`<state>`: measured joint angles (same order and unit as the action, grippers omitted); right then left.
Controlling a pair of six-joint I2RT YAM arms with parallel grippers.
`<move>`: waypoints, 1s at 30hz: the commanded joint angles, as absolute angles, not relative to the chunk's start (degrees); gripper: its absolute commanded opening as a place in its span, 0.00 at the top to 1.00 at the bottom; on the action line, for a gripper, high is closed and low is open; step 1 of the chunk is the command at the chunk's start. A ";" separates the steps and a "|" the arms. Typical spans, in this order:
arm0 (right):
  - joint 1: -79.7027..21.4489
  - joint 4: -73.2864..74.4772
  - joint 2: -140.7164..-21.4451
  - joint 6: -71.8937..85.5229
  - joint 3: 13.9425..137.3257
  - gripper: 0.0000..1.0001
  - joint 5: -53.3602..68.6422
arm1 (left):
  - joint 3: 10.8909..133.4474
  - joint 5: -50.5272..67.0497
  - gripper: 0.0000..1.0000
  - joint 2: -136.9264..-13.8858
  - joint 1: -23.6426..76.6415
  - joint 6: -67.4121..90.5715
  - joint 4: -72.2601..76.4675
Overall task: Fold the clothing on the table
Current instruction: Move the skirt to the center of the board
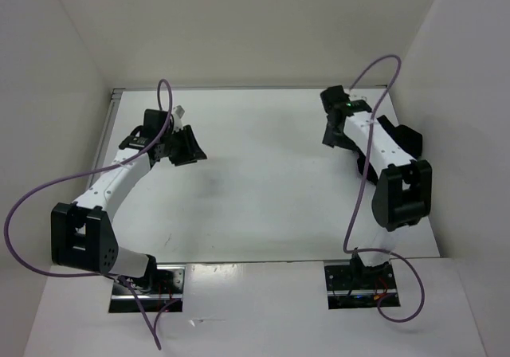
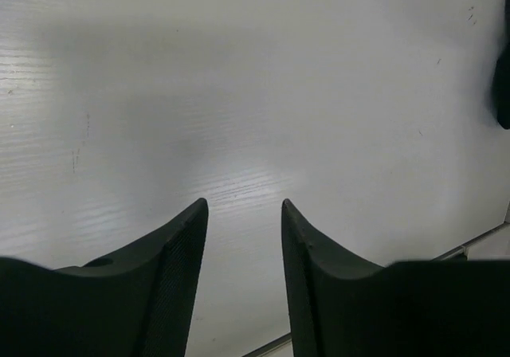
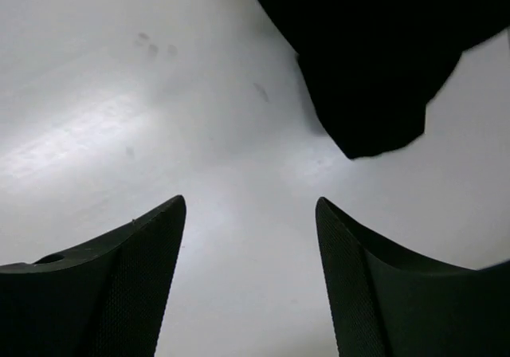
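The clothing [image 3: 374, 62] is a black, limp mass at the top right of the right wrist view, lying on the white table [image 3: 159, 118] ahead of my right gripper [image 3: 249, 201]. That gripper is open, with only bare table between its fingers. From above, the clothing [image 1: 405, 138] shows as a dark bunch at the table's right side, mostly hidden under the right arm. My right gripper [image 1: 335, 134] hangs just left of it. My left gripper [image 1: 191, 148] is at the far left of the table [image 1: 255, 198], away from the clothing. It too is open [image 2: 243, 204] over bare table.
White upright walls [image 1: 72, 94] close in the table on the left, back and right. A metal strip [image 2: 470, 249] marks the table edge near the left gripper. Purple cables [image 1: 48, 190] loop from both arms. A dark shape [image 2: 502, 78] sits at the right edge of the left wrist view.
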<state>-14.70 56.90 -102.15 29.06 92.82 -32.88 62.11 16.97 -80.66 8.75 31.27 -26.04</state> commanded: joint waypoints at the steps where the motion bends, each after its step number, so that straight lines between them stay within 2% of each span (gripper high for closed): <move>1: -7.85 46.24 -89.84 29.71 81.76 0.29 -23.56 | 61.87 18.98 0.50 -80.77 8.26 30.23 -23.82; 5: -1.69 43.60 -88.15 29.71 76.21 0.26 -23.03 | 61.87 21.01 0.46 -82.00 8.26 30.76 -22.59; 12: 4.12 39.12 -98.42 31.63 78.04 0.26 -27.76 | 60.82 21.01 0.46 -81.48 8.26 30.76 -22.06; 16: 5.98 39.11 -105.36 31.64 80.41 0.21 -28.30 | 59.07 20.39 0.46 -80.08 8.26 30.76 -22.06; 22: 7.73 36.39 -107.23 32.17 81.04 0.21 -28.82 | 57.83 19.86 0.46 -78.40 8.26 30.76 -22.06; 24: 7.73 36.39 -108.71 32.17 81.04 0.30 -29.44 | 57.83 19.86 0.46 -78.40 8.26 30.76 -22.06; 25: 7.73 36.39 -108.72 32.17 81.04 0.41 -29.44 | 57.83 19.86 0.46 -78.40 8.26 30.76 -22.06; 27: 7.73 36.39 -109.25 32.78 81.04 0.76 -29.44 | 57.30 19.86 0.46 -78.40 8.26 30.76 -21.45; 28: 7.73 37.00 -109.25 32.78 81.04 1.00 -30.05 | 57.30 19.86 0.46 -78.92 8.26 30.24 -21.45; 30: 7.73 37.00 -108.29 33.31 81.04 1.00 -30.06 | 57.30 20.39 0.46 -78.93 8.26 30.23 -21.45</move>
<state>7.53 38.96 -108.51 32.03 78.87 -27.62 57.74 19.59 -80.34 8.64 31.44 -22.76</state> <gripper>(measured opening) 0.016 0.543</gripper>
